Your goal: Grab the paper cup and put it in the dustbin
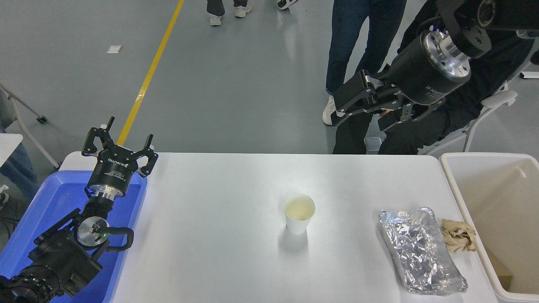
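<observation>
The cup (299, 213) stands upright alone mid-table (219, 235), open white surface on every side. Between it and the bin (457, 185) at the right edge lie a crumpled foil tray (421, 250) and, just beside the tray, a brown paper wad (458, 236) near the bin's wall. The bin's mouth is open. At far left, a blue tub (50, 202) holds the parked left arm.

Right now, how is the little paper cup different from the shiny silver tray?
The paper cup is smooth, white and round; the foil tray is crinkled, silver and long. The cup stands upright alone near the middle of the table; the tray lies flat near the right edge, beside a brown paper wad. The cup is smaller. Both look empty, and neither gripper touches them.
</observation>
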Controlling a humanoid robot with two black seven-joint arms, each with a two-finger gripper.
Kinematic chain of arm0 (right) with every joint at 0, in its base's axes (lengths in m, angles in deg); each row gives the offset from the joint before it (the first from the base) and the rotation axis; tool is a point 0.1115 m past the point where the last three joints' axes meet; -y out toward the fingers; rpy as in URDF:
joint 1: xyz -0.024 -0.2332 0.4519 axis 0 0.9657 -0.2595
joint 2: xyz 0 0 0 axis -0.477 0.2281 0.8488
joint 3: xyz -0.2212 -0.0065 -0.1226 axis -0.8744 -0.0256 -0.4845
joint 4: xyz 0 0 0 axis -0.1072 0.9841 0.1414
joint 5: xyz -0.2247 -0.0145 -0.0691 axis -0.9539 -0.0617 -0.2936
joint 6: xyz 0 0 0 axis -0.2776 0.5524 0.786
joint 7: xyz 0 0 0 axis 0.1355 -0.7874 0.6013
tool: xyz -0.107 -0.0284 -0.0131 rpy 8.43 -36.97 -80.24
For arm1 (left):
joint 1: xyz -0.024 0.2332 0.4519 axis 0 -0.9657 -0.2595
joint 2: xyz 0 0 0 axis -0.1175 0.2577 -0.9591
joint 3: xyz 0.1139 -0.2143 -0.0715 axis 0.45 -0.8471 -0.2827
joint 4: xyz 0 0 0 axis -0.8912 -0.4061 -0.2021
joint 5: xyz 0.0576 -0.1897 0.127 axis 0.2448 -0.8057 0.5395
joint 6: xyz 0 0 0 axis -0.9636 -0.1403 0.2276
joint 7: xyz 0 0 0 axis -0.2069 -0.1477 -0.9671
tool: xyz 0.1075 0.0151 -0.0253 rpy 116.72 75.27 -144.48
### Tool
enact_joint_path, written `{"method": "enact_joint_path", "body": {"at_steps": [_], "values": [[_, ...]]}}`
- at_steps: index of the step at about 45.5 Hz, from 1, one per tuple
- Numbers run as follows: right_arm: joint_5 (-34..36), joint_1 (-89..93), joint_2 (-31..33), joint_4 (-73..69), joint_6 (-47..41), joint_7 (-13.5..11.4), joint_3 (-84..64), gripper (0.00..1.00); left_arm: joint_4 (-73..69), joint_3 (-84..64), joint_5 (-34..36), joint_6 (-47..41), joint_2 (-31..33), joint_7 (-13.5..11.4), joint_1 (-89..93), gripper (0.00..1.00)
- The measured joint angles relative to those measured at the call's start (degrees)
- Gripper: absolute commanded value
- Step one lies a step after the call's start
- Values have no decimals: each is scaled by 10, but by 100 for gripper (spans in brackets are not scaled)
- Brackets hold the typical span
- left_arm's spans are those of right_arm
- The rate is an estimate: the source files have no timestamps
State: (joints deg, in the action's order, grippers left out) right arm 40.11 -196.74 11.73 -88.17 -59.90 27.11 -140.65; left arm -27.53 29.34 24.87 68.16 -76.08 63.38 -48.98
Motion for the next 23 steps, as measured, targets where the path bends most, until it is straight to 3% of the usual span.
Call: {"method": "enact_joint_path", "body": {"at_steps": [5, 11, 16, 23], "values": [[-18, 45, -21, 30, 0, -23, 26, 96, 0, 0, 0, 0, 0, 0, 0, 98], [-34, 106, -39, 84, 0, -71, 61, 97, 0, 0, 0, 0, 0, 0, 0, 98], [-42, 161, -48, 134, 0, -107, 87, 96, 0, 0, 0, 0, 1, 0, 0, 98], [-45, 233, -54, 195, 0, -139, 117, 92, 1, 0, 1, 1, 1, 0, 0, 98]]}}
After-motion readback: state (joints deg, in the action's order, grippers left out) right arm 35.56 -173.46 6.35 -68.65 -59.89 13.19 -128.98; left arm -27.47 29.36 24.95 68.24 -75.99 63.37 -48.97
